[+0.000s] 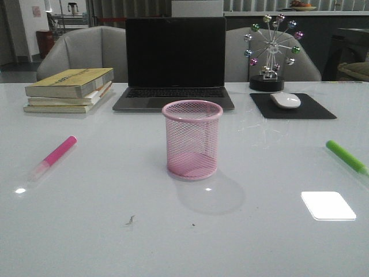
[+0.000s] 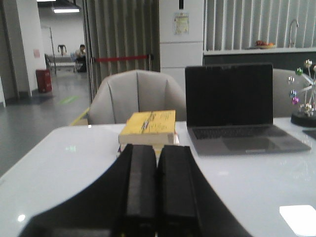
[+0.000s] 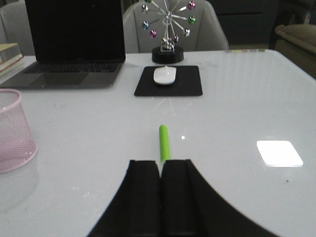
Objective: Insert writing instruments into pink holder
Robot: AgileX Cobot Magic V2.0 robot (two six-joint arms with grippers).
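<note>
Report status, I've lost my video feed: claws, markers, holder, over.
Both claws shut, empty: left claw, right claw. Pink marker and green marker lying flat on table. Pink holder upright, empty. Nothing between markers and holder.

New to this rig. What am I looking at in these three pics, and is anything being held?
It is a two-armed table robot. One picture looks forward over the white table; the other two come from cameras on each wrist, with the dark fingers at the bottom. The left hand and right hand are both shut and hold nothing. In the middle stands an empty pink mesh holder. A pink marker lies to its left and a green marker to its right, just ahead of the right hand. Behind are books, a laptop, a mouse on a pad, and a small wheel ornament.
</note>
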